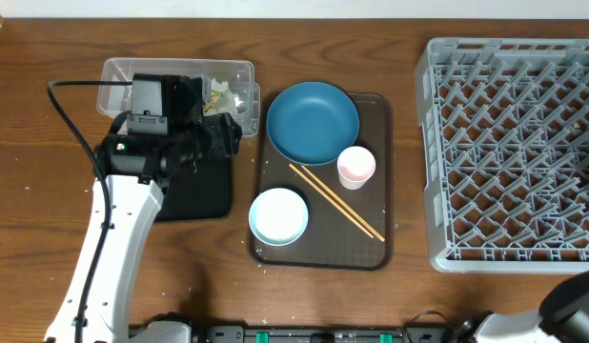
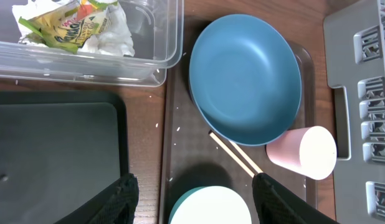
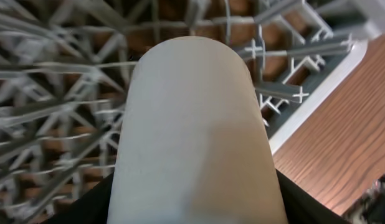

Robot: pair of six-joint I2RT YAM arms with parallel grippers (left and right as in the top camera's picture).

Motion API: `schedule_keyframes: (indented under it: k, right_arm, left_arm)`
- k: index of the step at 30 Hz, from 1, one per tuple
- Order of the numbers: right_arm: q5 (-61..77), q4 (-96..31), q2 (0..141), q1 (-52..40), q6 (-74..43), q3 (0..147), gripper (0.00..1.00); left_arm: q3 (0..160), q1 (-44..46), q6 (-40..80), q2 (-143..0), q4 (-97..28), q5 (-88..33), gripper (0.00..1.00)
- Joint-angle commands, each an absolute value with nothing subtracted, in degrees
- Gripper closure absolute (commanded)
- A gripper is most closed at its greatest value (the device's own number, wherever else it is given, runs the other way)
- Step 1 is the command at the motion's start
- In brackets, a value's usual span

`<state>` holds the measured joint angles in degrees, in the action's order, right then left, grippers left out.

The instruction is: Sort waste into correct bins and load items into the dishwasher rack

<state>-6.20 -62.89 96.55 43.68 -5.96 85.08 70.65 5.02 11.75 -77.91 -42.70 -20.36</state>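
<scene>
Pale cup (image 3: 192, 124), filling the right-wrist view: clamped between the fingers of the right gripper (image 3: 194, 205) above the rack (image 3: 68, 81), near its edge, not yet set down. No other item shows in the rack overhead.

Left gripper (image 2: 194, 186): spread wide, holding nothing, just left of the brown tray (image 2: 180, 149).

Done: tissue (image 2: 111, 37) and wrapper (image 2: 61, 25) in the tub (image 2: 161, 65), upper left.

Black tray (image 2: 55, 155): nothing made out in it.

Left: plate (image 1: 312, 122), pink cup (image 1: 355, 165), bowl (image 1: 278, 214) and chopsticks (image 1: 337, 202), all on the brown tray. White specks (image 2: 157, 129), possibly rice, lie beside it.
</scene>
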Motion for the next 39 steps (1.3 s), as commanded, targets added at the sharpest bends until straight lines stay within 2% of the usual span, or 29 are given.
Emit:
schedule_keyframes:
  k: [1, 2, 3, 4, 6, 12, 17, 24, 31, 36, 39]
  right_arm:
    - [-7.05, -62.57, 99.26, 45.36, -7.31, 86.15, 0.91]
    - [-7.03, -62.39, 99.74, 45.5, -7.35, 86.15, 0.86]
    - [-7.05, -62.37, 100.38, 45.65, -7.77, 86.15, 0.76]
    - [-6.76, -62.35, 100.71, 45.69, -7.97, 86.15, 0.58]
    - [-3.95, -61.71, 100.97, 45.71, -8.58, 86.15, 0.01]
    - [12.08, -61.41, 100.64, 45.67, -6.37, 86.3, 0.01]
    - [17.91, -61.32, 98.26, 43.44, -3.16, 86.3, 0.01]
    - [19.14, -60.25, 91.85, 32.73, 0.58, 86.3, 0.01]
    - [18.06, -59.96, 90.78, 21.06, 0.95, 86.24, 0.01]
    - [14.9, -60.05, 90.8, 17.19, 0.93, 86.21, 0.01]
    - [14.81, -60.1, 90.8, 16.8, 0.91, 86.19, 0.01]
  left_arm:
    - [71.11, 4.78, 10.94, -77.91, -42.85, -19.59, 0.38]
    - [71.11, 4.78, 10.94, -77.91, -42.85, -19.59, 0.38]
    - [71.11, 4.78, 10.94, -77.91, -42.85, -19.59, 0.38]
    - [71.11, 4.78, 10.94, -77.91, -42.87, -19.59, 0.38]
    - [71.11, 4.78, 10.94, -77.91, -42.89, -19.59, 0.38]
    - [71.11, 4.8, 10.94, -77.91, -42.85, -19.64, 0.26]
    - [71.11, 5.23, 10.9, -77.95, -41.87, -20.29, 0.22]
    - [71.11, 12.91, 8.56, -80.49, -35.62, -20.25, 0.22]
    - [71.11, 23.35, 8.58, -90.96, -25.43, -20.25, 0.25]
    - [71.11, 29.1, 8.58, -99.44, -20.67, -20.23, 0.27]
    - [71.11, 31.2, 8.6, -103.59, -20.25, -20.23, 0.32]
